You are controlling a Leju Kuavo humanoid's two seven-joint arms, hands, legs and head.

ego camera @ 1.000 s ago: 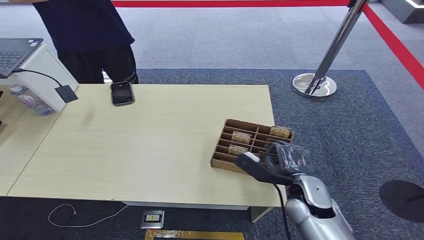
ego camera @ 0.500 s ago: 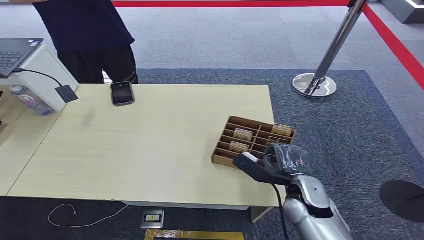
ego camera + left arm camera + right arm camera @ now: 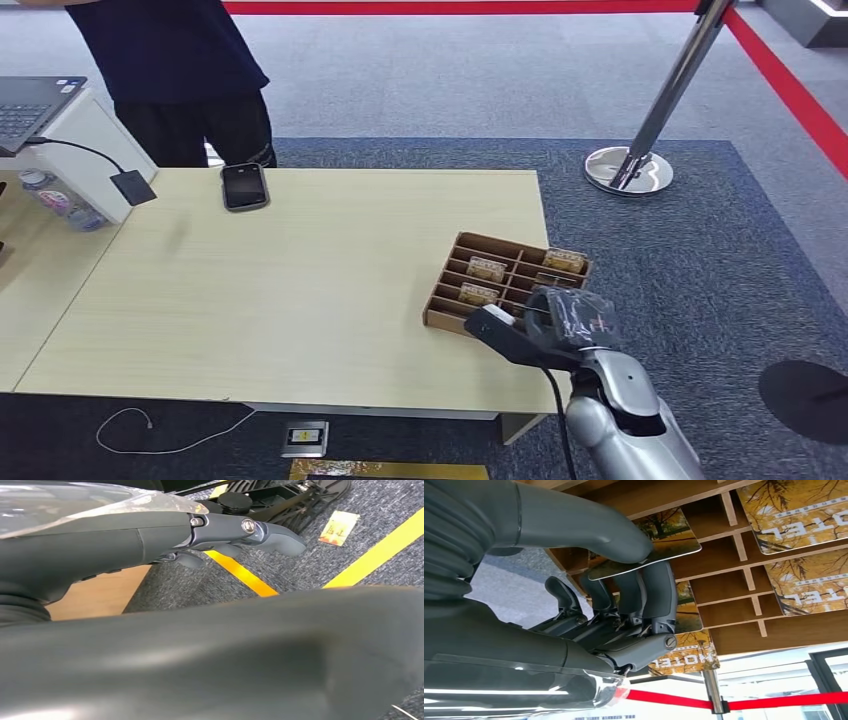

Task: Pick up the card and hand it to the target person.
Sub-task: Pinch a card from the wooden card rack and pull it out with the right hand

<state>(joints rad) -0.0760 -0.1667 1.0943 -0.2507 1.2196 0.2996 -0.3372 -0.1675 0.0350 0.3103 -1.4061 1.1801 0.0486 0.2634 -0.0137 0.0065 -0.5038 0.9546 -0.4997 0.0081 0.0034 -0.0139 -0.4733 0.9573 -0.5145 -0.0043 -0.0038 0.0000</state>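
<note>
Your right hand (image 3: 624, 605) pinches a card (image 3: 659, 545) between thumb and fingers (image 3: 656, 597), right over the wooden tray (image 3: 470, 250) at the lower right of the head frame. Judging from that, lift straight up until the card is free of the tray's dividers before you swing, or the tray may drag. The tray sits near the counter's (image 3: 300, 280) right edge, so keep the pull vertical. The person (image 3: 180, 70) stands at the upper left; the open counter between gives room. Mind the phone (image 3: 244, 185). Your left hand (image 3: 240, 530) hangs low, fingers loosely apart, holding nothing.
</note>
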